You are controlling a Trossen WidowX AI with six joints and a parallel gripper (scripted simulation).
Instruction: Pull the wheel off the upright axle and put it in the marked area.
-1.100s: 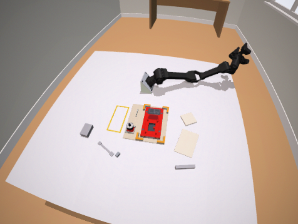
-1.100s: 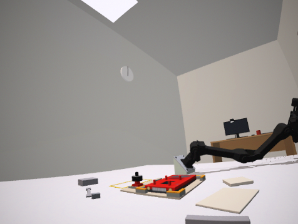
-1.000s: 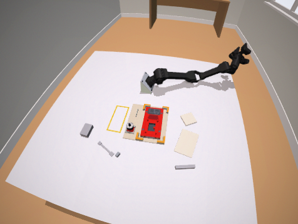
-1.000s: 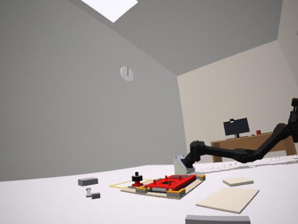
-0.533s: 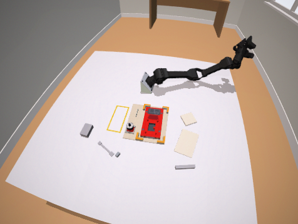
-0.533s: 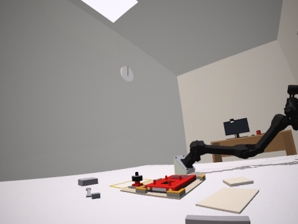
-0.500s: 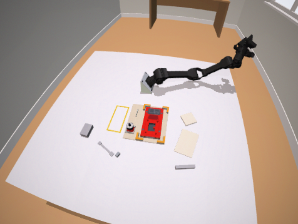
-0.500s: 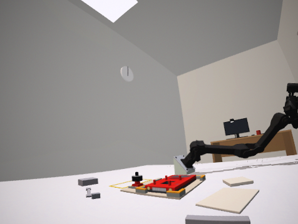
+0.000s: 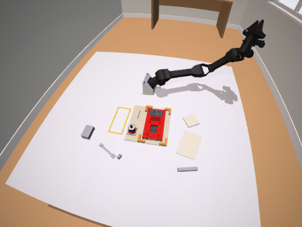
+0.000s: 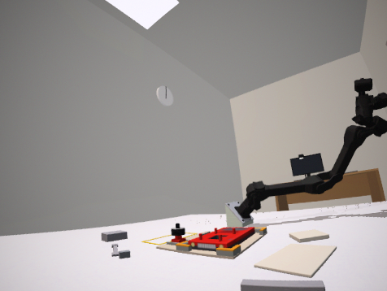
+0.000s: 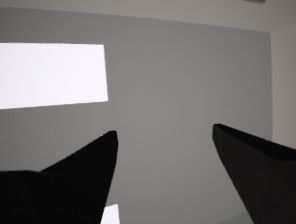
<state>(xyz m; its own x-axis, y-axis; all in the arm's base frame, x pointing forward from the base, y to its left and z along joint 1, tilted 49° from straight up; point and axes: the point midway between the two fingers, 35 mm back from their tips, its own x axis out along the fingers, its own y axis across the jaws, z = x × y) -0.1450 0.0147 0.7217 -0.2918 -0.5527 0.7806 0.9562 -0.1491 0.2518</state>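
Observation:
The wheel (image 9: pixel 131 127) (image 10: pixel 178 231) is a small dark disc, with a pale top in the top view. It sits on the upright axle, whose black tip (image 10: pixel 177 225) stands above it, over a red base (image 10: pixel 178 239). The marked area is a yellow outline (image 9: pixel 124 108) (image 10: pixel 154 240) on the table, left of the board in the top view. My gripper (image 11: pixel 164 134) is open and empty. It is raised high at the upper right in the top and exterior views, far from the wheel. The wrist view shows only wall and bright panels beyond the fingers.
A red car-like body (image 9: pixel 153 128) (image 10: pixel 223 236) lies between orange-and-grey corner blocks on a beige board (image 9: pixel 136 113), beside the wheel. A grey block (image 9: pixel 87 131), a grey link (image 9: pixel 106 150), a small block (image 9: pixel 119 156), two beige plates (image 9: pixel 191 120) (image 9: pixel 189 145) and a grey bar (image 9: pixel 187 169) lie around.

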